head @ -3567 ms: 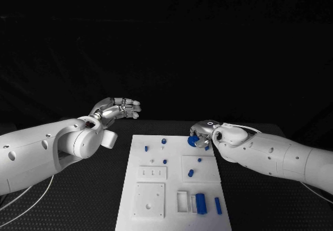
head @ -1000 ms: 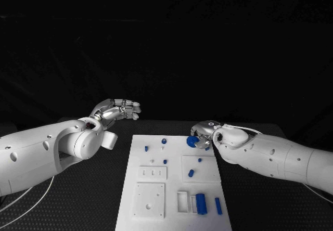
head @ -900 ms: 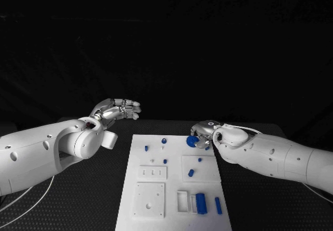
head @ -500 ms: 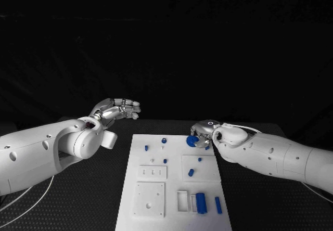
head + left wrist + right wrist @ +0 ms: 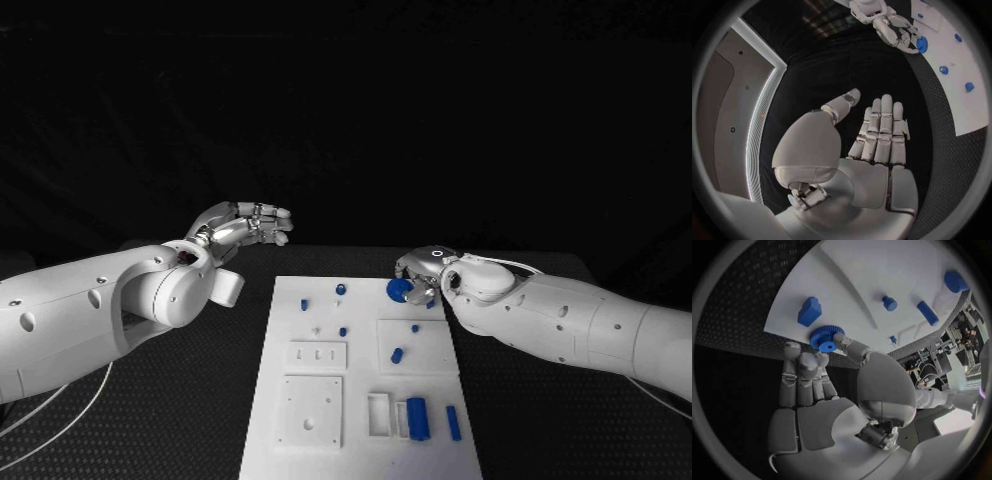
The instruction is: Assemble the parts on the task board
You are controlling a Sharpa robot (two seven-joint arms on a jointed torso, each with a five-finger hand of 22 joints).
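Early going, by the look of it. Blue gear pinched in the right hand at the far right corner of the task board, just above the surface and not yet seated, though contact is hard to judge. Left hand flat, fingers pressed together, holding nothing, well off the board's far left corner. Several small blue pegs standing in the board; blue cylinder and thin blue bar lying loose near the board's near edge, still to be placed.
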